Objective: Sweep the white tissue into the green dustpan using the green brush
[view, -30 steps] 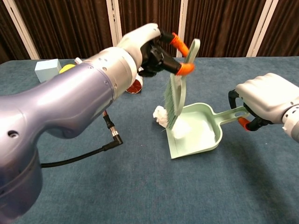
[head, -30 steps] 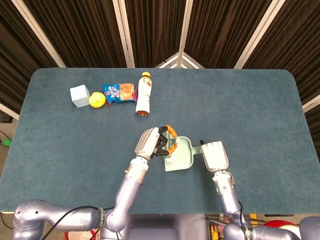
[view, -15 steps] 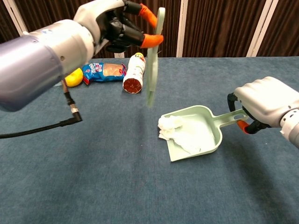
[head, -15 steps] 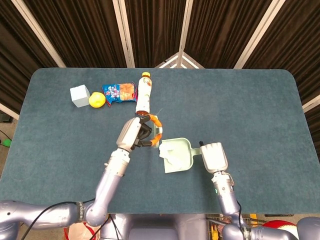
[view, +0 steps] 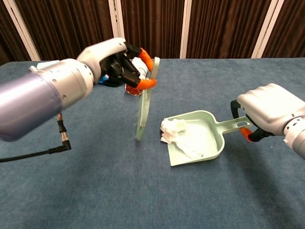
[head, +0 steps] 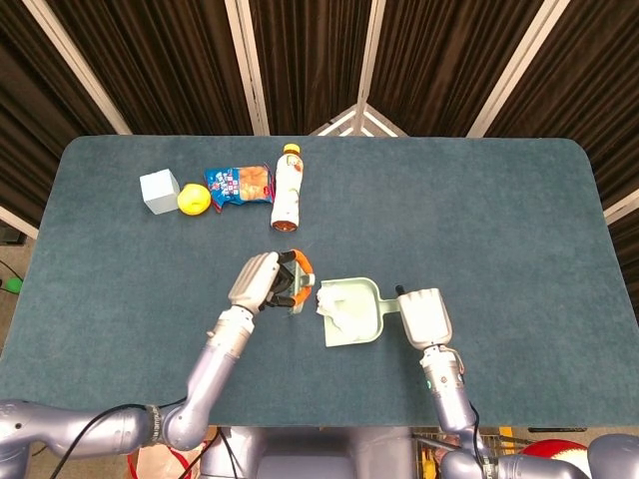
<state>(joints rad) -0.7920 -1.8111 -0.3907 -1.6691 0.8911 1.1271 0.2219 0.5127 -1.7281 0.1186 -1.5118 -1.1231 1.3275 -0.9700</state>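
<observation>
My left hand (head: 262, 281) (view: 116, 64) grips the green brush (view: 144, 104) (head: 299, 295) by its handle; the brush stands nearly upright, its bristle end down by the table just left of the dustpan's open lip. The green dustpan (view: 207, 128) (head: 364, 317) lies flat, its mouth facing left. The crumpled white tissue (view: 177, 135) (head: 332, 307) lies inside the pan near its front lip. My right hand (view: 270, 110) (head: 423, 317) holds the dustpan's handle (view: 237, 122) at the right.
At the back left lie a bottle (head: 288, 187) on its side, a blue snack bag (head: 238, 185), a yellow fruit (head: 194, 200) and a pale cube (head: 159, 190). Dark curtains stand behind the table's far edge.
My left hand lifted the brush up and away to the left, then came back down beside the pan's mouth. The tissue now lies inside the pan. The right hand barely moved.
</observation>
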